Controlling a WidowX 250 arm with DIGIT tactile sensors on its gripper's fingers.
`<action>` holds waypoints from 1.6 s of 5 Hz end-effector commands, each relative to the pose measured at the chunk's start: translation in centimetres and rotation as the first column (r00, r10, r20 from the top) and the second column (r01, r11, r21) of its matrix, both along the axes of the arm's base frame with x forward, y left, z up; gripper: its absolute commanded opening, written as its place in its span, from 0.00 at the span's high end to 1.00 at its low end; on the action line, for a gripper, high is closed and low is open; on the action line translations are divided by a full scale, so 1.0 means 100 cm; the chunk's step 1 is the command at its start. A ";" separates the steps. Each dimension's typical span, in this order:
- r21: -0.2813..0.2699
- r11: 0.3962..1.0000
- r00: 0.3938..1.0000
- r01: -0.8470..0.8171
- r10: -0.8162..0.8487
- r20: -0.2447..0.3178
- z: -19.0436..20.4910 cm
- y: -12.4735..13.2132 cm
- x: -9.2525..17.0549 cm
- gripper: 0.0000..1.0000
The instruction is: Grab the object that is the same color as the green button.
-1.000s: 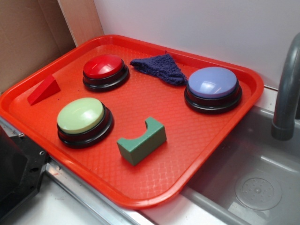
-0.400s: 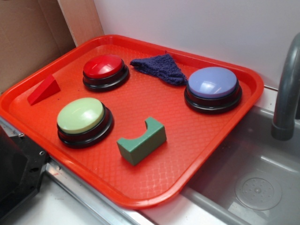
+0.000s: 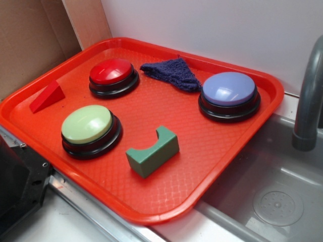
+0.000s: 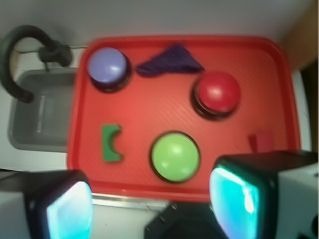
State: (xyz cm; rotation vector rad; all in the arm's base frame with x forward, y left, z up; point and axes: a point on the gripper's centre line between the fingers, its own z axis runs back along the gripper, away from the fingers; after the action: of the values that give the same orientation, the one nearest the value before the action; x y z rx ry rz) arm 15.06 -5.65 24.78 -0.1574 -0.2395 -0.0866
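Gripper [image 4: 149, 204] open, jaws spread wide, high above tray's [image 3: 222, 151] near edge, holding nothing. Green block [image 3: 153, 149] lies near tray's front edge, just beside green button [image 3: 91, 130], notch sideways, untouched.

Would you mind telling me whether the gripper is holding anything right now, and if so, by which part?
Nothing is held. The gripper is open, high above the tray, and the green block lies untouched beside the green button.
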 end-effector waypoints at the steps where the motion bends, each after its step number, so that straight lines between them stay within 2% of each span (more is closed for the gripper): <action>1: -0.073 0.994 0.996 0.087 -0.085 0.034 -0.002 -0.048 0.012 0.00; 2: -0.075 0.994 0.997 0.083 -0.083 -0.006 -0.022 -0.062 0.018 0.00; 3: -0.078 0.993 0.991 0.091 -0.098 -0.093 -0.064 -0.061 0.035 0.00; 4: -0.124 0.988 0.989 0.090 -0.103 -0.106 -0.102 -0.062 0.044 0.00; 5: -0.091 0.987 0.976 0.132 -0.146 -0.159 -0.123 -0.081 0.052 0.00; 7: -0.095 0.973 0.952 0.209 -0.225 -0.208 -0.146 -0.108 0.043 0.00; 8: -0.064 0.976 0.942 0.208 -0.218 -0.255 -0.158 -0.102 0.030 0.00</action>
State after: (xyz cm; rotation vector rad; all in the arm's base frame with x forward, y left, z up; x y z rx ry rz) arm 18.30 -15.51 8.18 -0.2153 0.0653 -0.2638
